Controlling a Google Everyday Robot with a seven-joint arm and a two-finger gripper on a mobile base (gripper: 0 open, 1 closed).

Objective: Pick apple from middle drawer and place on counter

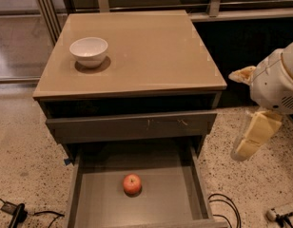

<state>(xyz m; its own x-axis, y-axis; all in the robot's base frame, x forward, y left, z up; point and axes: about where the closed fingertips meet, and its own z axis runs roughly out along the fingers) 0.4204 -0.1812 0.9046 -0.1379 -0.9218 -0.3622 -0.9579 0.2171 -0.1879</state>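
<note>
The gripper (pixel 246 113), white and pale yellow, hangs at the right edge of the view. It is beside the right side of the cabinet (pixel 210 103) and above the speckled floor (pixel 23 160), and it touches nothing. It is wide open. It holds nothing that can be seen.

To the left of the gripper and lower, the middle drawer (pixel 84 201) is pulled out toward the camera. Its grey floor is smooth and its side walls are low. The apple (pixel 132 184) lies on this floor, near the middle between the two walls and well apart from both. It is small, round and red, with a yellowish spot on top. It is well apart from the gripper.

Just above the open drawer there is a closed grey drawer front (pixel 132 126) with some small pale scratches near its middle. Above it is a dark gap, and then the worktop (pixel 151 51), tan-beige and glossy, nearly square. A white bowl (pixel 89 51) stands upright on the worktop near its left edge, toward the back.

On the floor, black cables (pixel 225 208) lie near the right front corner of the drawer. Another dark cable with a plug (pixel 13 212) lies at the lower left.
</note>
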